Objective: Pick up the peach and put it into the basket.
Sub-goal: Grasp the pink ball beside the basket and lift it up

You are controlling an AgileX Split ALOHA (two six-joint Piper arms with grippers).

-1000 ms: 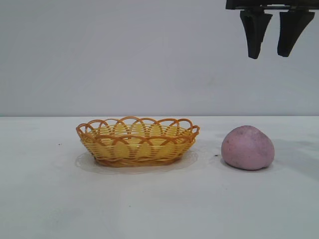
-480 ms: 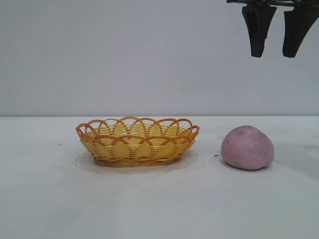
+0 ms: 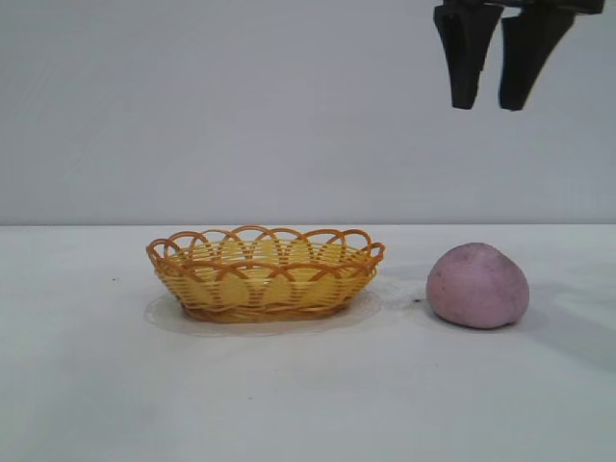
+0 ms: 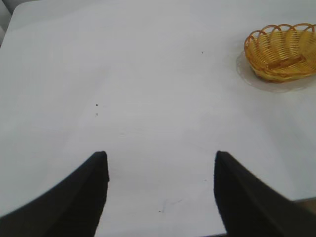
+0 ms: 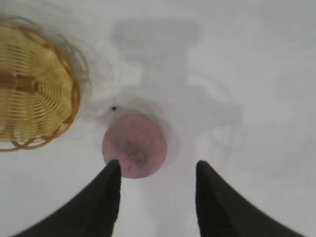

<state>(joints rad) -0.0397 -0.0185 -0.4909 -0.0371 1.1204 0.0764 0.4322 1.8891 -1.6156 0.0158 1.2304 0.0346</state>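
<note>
At the frame's upper right the right pincer (image 3: 489,96) hangs spread and empty above the peach (image 3: 478,286), right of the basket (image 3: 265,272).

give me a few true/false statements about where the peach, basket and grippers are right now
1. The peach lies inside the basket. False: it sits on the table beside the basket, apart from it.
2. The right gripper hangs high above the peach, fingers pointing down. True.
3. The right gripper is closed on the peach. False: its fingers are apart and touch nothing.
4. The basket holds nothing. True: only its woven bottom shows.
5. The left gripper hovers right over the basket. False: it is open over bare table, with the basket farther off.
</note>
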